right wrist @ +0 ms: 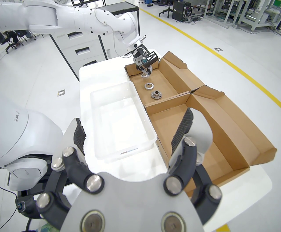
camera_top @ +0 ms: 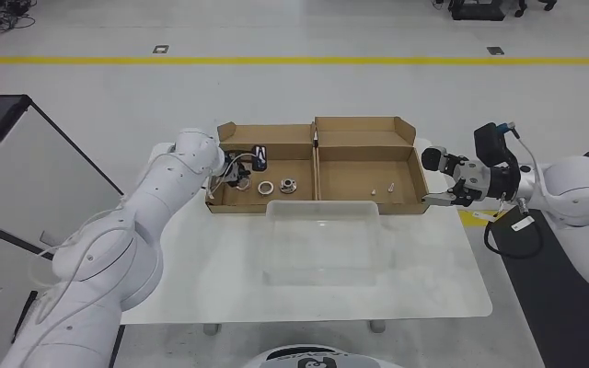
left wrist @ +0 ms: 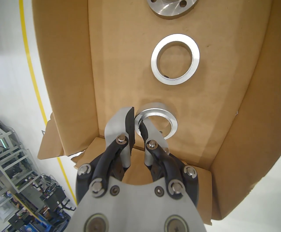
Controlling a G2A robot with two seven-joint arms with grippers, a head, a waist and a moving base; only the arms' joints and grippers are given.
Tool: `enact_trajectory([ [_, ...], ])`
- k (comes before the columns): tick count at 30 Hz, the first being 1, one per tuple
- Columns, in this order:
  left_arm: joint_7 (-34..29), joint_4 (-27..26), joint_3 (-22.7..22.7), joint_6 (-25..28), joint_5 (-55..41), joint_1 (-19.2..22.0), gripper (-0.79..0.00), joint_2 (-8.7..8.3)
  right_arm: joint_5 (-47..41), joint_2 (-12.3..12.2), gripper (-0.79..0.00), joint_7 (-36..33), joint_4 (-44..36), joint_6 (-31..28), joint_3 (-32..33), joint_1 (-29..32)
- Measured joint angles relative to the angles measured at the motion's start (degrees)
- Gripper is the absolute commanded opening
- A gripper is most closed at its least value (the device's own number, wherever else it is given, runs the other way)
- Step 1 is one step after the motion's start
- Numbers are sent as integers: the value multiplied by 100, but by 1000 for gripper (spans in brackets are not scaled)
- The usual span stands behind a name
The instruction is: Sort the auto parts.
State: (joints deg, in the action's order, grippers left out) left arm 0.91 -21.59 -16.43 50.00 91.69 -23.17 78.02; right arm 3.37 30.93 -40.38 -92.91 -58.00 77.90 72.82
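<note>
Left gripper is pinched narrow on a metal ring, 1 finger inside the hole and the other outside, with the ring's wall between them. It holds the ring at the end of the left cardboard box, close to the end wall. Whether the ring touches the box floor I cannot tell. Just beyond it a second ring lies flat on the floor, and past that sits a flanged hub. The 3 parts are in a row, apart from each other. Next comes the right cardboard box, touching the left one, with 2 small parts on its floor. A clear plastic tub sits on the table, just beside both boxes on the robot's side. Right gripper hangs wide open, holding nothing, off the far end of the right box.
</note>
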Motion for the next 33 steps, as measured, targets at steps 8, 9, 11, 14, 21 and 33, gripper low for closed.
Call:
enact_trajectory([
  [8,28,282,-1,-7,51,-17,-456,115,0,0,0,0,0,0,0,0],
  [9,51,322,-9,-16,51,-10,-326,125,0,0,0,0,0,0,0,0],
  [11,105,373,-33,-42,31,18,-326,136,0,0,0,0,0,0,0,0],
  [14,232,441,-79,-74,0,91,0,138,0,0,0,0,0,0,0,0],
  [21,815,439,-211,-59,-73,272,0,76,0,0,0,0,0,0,0,0],
  [33,3019,-375,-541,342,-232,229,0,-350,0,0,0,0,0,0,0,0],
])
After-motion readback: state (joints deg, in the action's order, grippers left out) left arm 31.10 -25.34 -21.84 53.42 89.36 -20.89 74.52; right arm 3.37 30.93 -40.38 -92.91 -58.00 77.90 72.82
